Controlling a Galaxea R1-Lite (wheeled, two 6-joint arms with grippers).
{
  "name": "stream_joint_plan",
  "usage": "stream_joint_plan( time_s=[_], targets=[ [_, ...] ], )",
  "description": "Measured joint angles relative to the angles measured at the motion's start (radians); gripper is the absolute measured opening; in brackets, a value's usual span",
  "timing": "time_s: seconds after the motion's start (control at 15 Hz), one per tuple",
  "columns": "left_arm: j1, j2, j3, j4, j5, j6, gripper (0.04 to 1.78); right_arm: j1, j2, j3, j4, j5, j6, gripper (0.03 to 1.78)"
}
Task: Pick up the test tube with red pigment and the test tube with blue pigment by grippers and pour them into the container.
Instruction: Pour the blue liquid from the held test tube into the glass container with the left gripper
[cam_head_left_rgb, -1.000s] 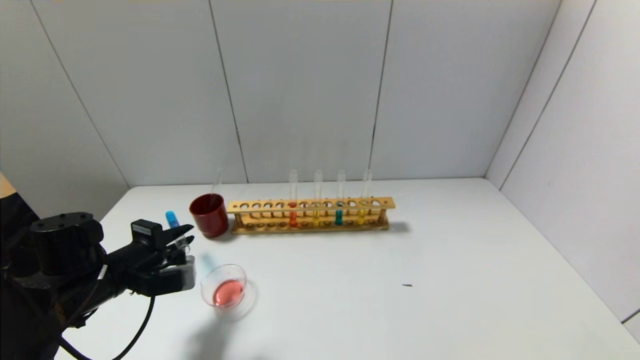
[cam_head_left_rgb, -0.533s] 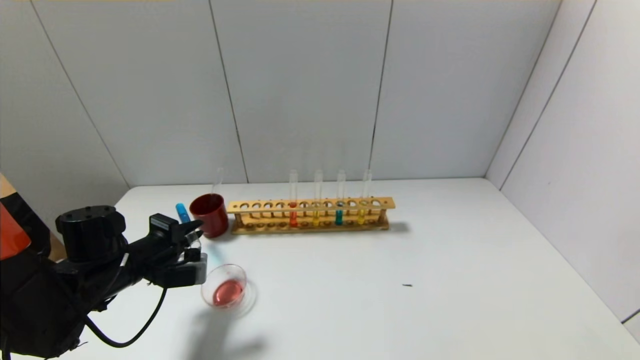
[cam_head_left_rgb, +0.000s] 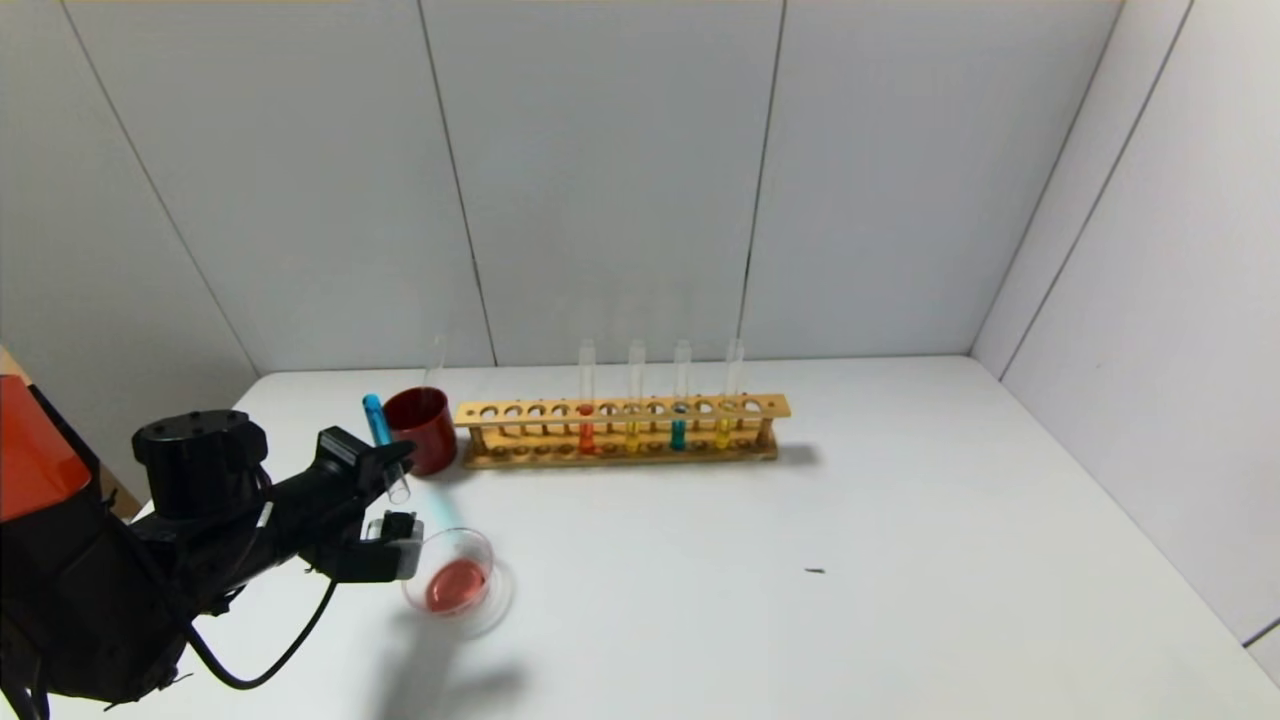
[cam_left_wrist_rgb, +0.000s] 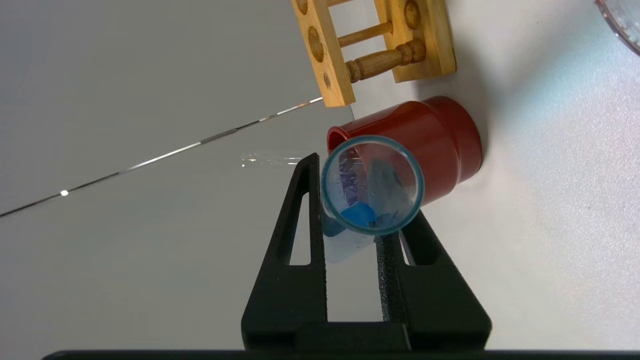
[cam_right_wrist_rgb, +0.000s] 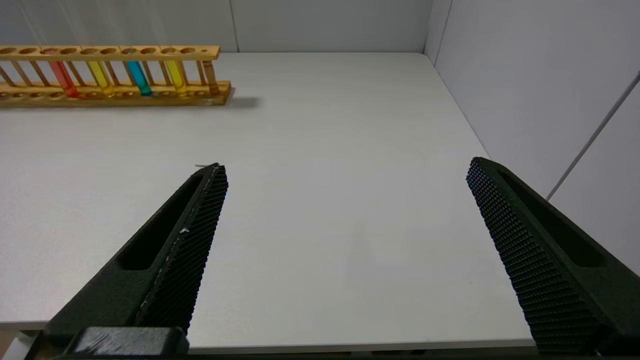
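Left claw (cam_head_left_rgb: 392, 478) (nearer the container (cam_head_left_rgb: 455, 580)) pinches blue tube (cam_head_left_rgb: 385, 448).

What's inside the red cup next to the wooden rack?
An empty clear tube sticks up out of the red cup. The cup's opaque wall hides the tube's lower end and anything else inside.

On my bench (cam_head_left_rgb: 900, 560), the rack (cam_head_left_rgb: 620, 430) stands at the back, the cup (cam_head_left_rgb: 420, 428) just off its left end, the container (cam_head_left_rgb: 452, 582) in front of the cup.
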Motion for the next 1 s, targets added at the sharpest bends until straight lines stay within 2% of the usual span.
stream_joint_plan(
  time_s=[1.0],
  targets=[
    [-0.002,0.046,-0.025,-0.05,-0.005,0.135,0.33,0.0,0.0,0.0,0.0,0.0,0.0,1.75]
  ],
)
